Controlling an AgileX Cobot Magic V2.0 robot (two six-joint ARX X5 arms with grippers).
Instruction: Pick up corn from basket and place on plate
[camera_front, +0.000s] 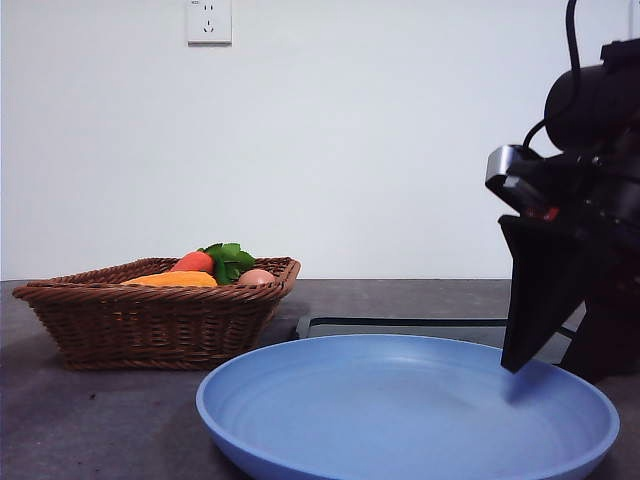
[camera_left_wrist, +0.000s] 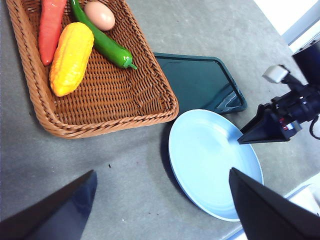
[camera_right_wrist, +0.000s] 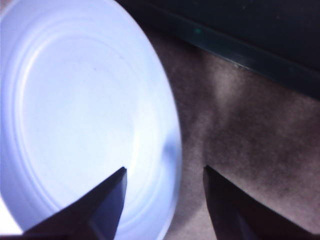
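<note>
From the front, your right gripper (camera_front: 560, 365) hangs low at the plate (camera_front: 400, 410) rim, holding nothing. Left wrist: left gripper (camera_left_wrist: 160, 200) jaws apart, high above the tabletop; corn (camera_left_wrist: 71, 57) lies ungrasped in the basket (camera_left_wrist: 105, 120). Right wrist: jaws apart, straddling the rim. Next, I judge, grip the plate rim.
</note>
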